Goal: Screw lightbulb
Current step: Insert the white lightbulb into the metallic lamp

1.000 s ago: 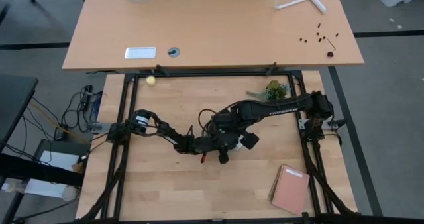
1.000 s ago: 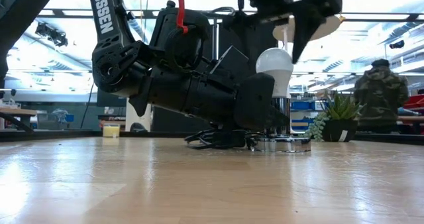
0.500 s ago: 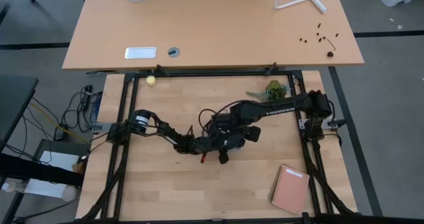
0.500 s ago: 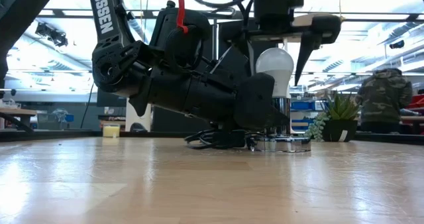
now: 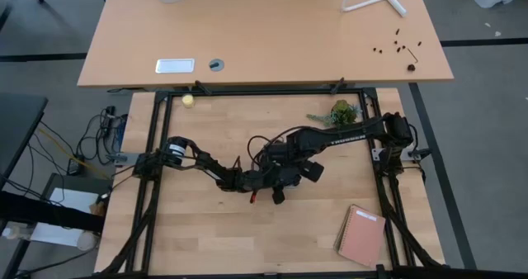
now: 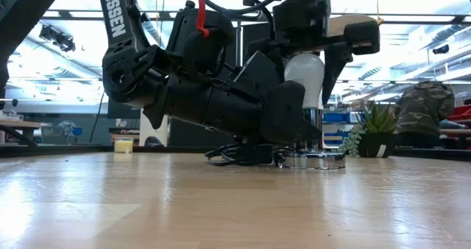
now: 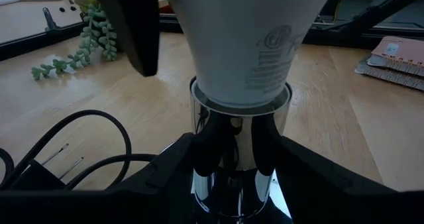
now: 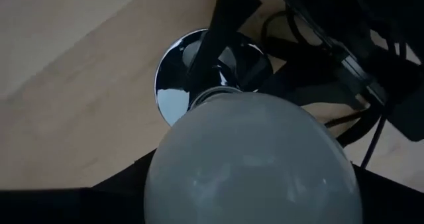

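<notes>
The white lightbulb stands upright with its base in the chrome socket tube, which rises from the round silver disc on the table. My left gripper lies low on the table, shut on the socket tube. My right gripper comes down from above, its fingers against the bulb's two sides. In the high view both grippers meet mid-table and hide the bulb. In the right wrist view the bulb fills the gap between the fingers. My left gripper pinches the chrome socket tube between its two fingers, below the bulb's neck. The fingers come level along the table and lie across the upright tube. The disc rests flat on the table. My right gripper pinches the bulb's round glass head between its two fingers. The fingers point down from above. The bulb stands upright in the socket.
A black cord loops on the table beside the socket. A small green plant stands at the far right, a pink notebook at the near right, a short yellowish candle at the far left. A person stands in the room behind.
My right gripper has turned about its upright axis above the bulb, its fingers standing wide of the bulb half a second ago. They have now shut on the bulb's sides. The bulb, the socket and my left gripper have stayed in place.
</notes>
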`<state>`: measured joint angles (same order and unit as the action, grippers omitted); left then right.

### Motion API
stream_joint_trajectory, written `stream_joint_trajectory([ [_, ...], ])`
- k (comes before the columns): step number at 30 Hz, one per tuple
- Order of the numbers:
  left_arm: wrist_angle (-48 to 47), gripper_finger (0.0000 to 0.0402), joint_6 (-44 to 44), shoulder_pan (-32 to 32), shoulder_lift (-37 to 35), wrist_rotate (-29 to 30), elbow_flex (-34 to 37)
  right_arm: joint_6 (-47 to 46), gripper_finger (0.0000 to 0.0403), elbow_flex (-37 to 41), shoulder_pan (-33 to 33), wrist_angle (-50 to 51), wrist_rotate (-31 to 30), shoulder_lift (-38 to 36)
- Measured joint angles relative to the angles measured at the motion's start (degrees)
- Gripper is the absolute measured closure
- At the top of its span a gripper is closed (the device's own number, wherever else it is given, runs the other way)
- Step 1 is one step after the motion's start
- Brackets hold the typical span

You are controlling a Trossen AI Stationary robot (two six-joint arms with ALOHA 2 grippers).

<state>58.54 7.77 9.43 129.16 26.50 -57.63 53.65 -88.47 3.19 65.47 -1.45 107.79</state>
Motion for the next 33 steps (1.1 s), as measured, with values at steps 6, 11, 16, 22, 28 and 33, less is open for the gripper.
stream_joint_trajectory([
  [6, -0.02, 0.0203, 0.04, 0.04, 0.0, 0.13, -0.02, -9.36, 0.014, 0.0, 0.75, -0.1, 0.92, 0.0],
  [11, -0.02, 0.0203, 0.37, 0.07, 0.0, 0.28, -0.02, -22.75, 0.0125, 0.02, 0.82, -0.26, 1.33, 0.0],
  [16, 0.0, 0.0203, 0.45, 0.07, 0.0, 0.44, -0.02, -38.1, 0.0135, 0.06, 0.84, -0.33, 1.31, 0.0],
  [22, 0.0, 0.0203, 0.74, 0.07, 0.0, 0.7, 0.0, -58.28, 0.0132, 0.09, 0.84, -0.33, 1.27, 0.0],
  [28, -0.03, 0.0203, 1.31, 0.06, 0.0, 0.85, 0.04, -79.81, 0.0121, 0.09, 0.89, -0.73, 1.27, 0.0],
  [33, -0.04, 0.0203, 1.38, 0.04, 0.0, 0.87, 0.04, -82.0, 0.0118, -0.22, 0.91, 0.0, 1.29, 0.0],
])
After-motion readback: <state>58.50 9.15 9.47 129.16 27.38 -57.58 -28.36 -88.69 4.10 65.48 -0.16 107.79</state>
